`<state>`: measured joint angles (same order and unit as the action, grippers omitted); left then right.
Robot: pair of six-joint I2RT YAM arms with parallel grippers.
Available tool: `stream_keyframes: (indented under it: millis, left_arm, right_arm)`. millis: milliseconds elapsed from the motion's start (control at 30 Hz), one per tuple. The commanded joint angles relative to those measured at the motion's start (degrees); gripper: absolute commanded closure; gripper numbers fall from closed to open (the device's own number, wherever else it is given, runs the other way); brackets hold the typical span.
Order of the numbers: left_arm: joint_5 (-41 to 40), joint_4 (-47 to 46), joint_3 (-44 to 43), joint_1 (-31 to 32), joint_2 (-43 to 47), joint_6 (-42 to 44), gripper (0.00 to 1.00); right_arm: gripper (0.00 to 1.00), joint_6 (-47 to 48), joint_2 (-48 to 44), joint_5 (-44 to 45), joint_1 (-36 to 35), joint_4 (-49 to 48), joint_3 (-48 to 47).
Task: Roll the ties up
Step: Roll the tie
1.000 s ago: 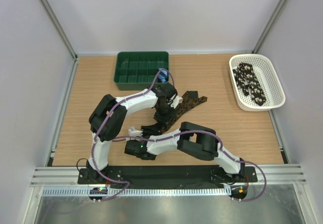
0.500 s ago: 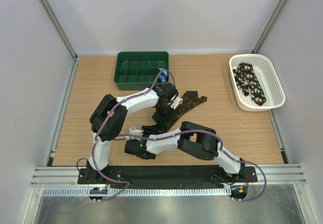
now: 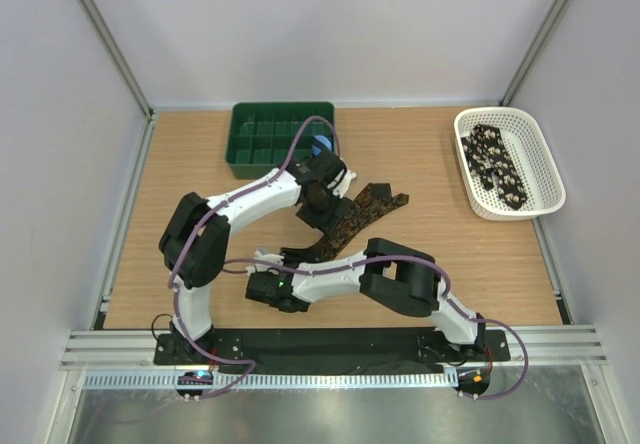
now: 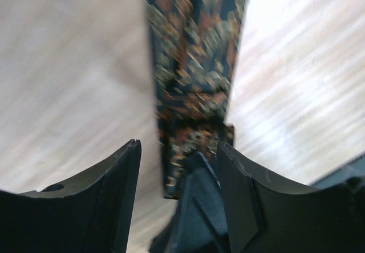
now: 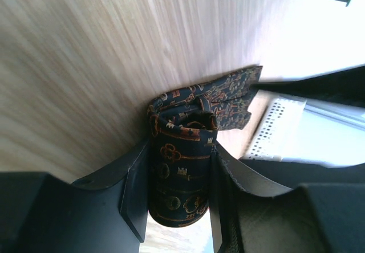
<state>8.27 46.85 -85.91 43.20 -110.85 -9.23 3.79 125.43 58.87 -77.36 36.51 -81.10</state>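
Your right claw (image 5: pixel 179 150) is clenched on the rolled end of the brown tie (image 3: pixel 372 202). The roll is a tight, stubby cylinder of dark woven cloth with small tan-orange figures. It stands between the two black fingers and touches both. A loose fold of the same cloth bunches just past the fingertips.

The rest of the tie lies flat on the table (image 3: pixel 450 244) near its middle. It is a long narrow strip running from the roll out toward 2 o'clock and widening to a pointed end.

Your left claw (image 4: pixel 178 147) is released. Its blunt, matte black fingers (image 4: pixel 114 184) stand apart over the flat strip, gripping nothing. That wrist view is blurred, so you cannot tell whether the tips touch the cloth.

The table is pale wood grain, smooth, with straight streaks.

At 2 o'clock there is a white basket (image 3: pixel 549 159), a rounded oblong in perforated plastic. In it lie the spotted ties (image 3: pixel 495 164), black with pale spots, in a loose heap.

At 11 o'clock there is a green tray (image 3: pixel 262 136), a hard rectangle split into small square compartments. A small blue roll (image 3: pixel 320 147) sits at its 4 o'clock corner, partly hidden by the left arm, so you cannot tell which compartment holds it.
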Motion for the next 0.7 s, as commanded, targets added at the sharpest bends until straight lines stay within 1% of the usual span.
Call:
stream_keyframes:
  millis: [0,100,233,267,333,367,433,467,500,533,567,600,667]
  left_arm:
    - [-4.33,-6.51,-1.01,-2.42,4.76,0.00,0.40]
    - [-5.54,-6.86,-1.63,-2.51,5.64,0.01,0.40]
    - [-7.74,-12.91,1.88,-3.82,10.64,-1.83,0.39]
    - [-9.57,-13.97,3.80,-4.43,13.00,-2.45,0.39]
    - [-10.73,-16.34,6.35,-6.45,16.00,-3.85,0.37]
    - [-11.26,-18.88,7.67,-7.33,19.06,-5.17,0.36]
    - [-12.57,-23.27,12.59,-9.44,22.33,-6.40,0.34]
    - [-14.75,-24.86,14.26,-9.89,24.26,-7.72,0.33]
    - [-17.30,-26.10,17.76,-10.32,27.76,-8.77,0.29]
    - [-20.28,-28.54,19.62,-10.42,29.97,-10.18,0.21]
    - [-22.66,-29.96,21.81,-10.50,31.99,-11.06,0.18]
    - [-25.82,-31.45,26.01,-10.42,36.27,-13.07,0.01]
    - [-29.53,-36.64,31.13,-10.50,40.43,-15.10,0.00]
  right_arm:
    - [0.89,-3.62,-2.64,-6.58,-0.95,0.31,0.86]
    - [0.89,-3.62,-2.82,-6.66,-0.86,0.40,1.03]
    - [0.90,-4.94,-4.05,-8.59,-0.86,-0.30,1.73]
    - [0.90,-5.02,-4.66,-9.73,-0.86,-0.82,2.08]
    - [0.90,-5.20,-7.11,-11.49,-0.69,-1.96,3.05]
    - [0.90,-5.11,-8.00,-14.02,-0.16,-3.28,4.10]
    - [0.90,-5.29,-9.84,-16.84,0.63,-4.51,5.24]
    - [0.90,-5.46,-11.42,-18.25,1.68,-5.74,6.38]
    - [0.90,-5.38,-12.39,-21.66,2.12,-6.36,6.83]
    - [0.90,-5.29,-13.18,-23.26,2.74,-6.97,7.88]
    - [0.90,-5.46,-14.93,-24.93,3.27,-8.11,8.50]
    - [0.90,-5.55,-15.82,-28.60,4.40,-8.82,9.11]
    - [0.90,-6.07,-18.79,-31.96,6.33,-11.28,11.57]
